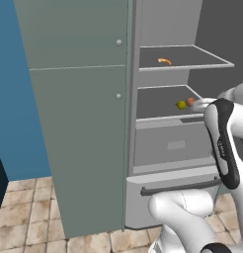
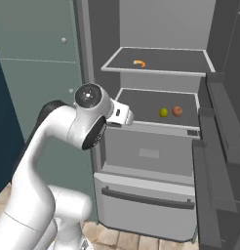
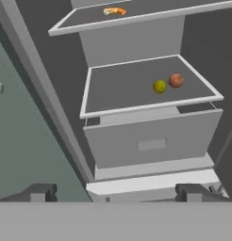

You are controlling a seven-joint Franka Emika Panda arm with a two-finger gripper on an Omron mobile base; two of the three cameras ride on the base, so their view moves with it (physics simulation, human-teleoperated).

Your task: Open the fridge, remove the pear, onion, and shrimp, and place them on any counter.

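The tall light-grey brushed-metal fridge (image 2: 156,146) stands open, its grey shelves and bottom drawer exposed. The robot's two-finger gripper (image 3: 115,190) hovers in front of the interior with its jaws spread wide, holding nothing and touching nothing; the two dark fingertips (image 3: 40,192) sit far apart at the bottom of the hand view. On the middle shelf the small yellow-green pear (image 3: 159,86) lies just beside the round reddish-brown onion (image 3: 176,80), close together toward the right. On the shelf above lies the thin curved orange shrimp (image 3: 114,11). The grey-green cabinet with small round knobs (image 1: 79,113) stands just left of the fridge.
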